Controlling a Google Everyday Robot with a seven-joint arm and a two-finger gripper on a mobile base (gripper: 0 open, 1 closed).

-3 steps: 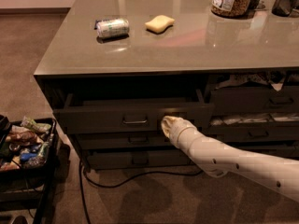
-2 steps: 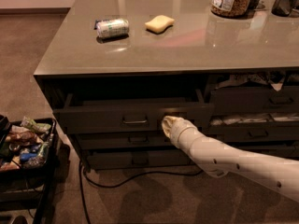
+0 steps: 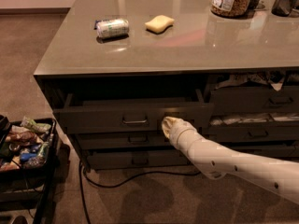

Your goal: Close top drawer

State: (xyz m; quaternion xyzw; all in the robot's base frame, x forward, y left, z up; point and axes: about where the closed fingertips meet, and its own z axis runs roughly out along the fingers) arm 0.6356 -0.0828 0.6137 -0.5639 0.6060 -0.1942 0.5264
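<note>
Top drawer point(image 3: 103, 118) is staying open, gripper point(image 3: 168, 125) still pressing its front, jaws' state untellable, so closing seemingly isn't advancing.

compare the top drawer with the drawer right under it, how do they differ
The top drawer stands pulled partway out; the drawer under it sits pushed in. The top drawer's front is taller, the lower one's shallower. The gripper is at the top drawer's front, right of its handle. Both drawers are dark grey with a small central handle.
</note>
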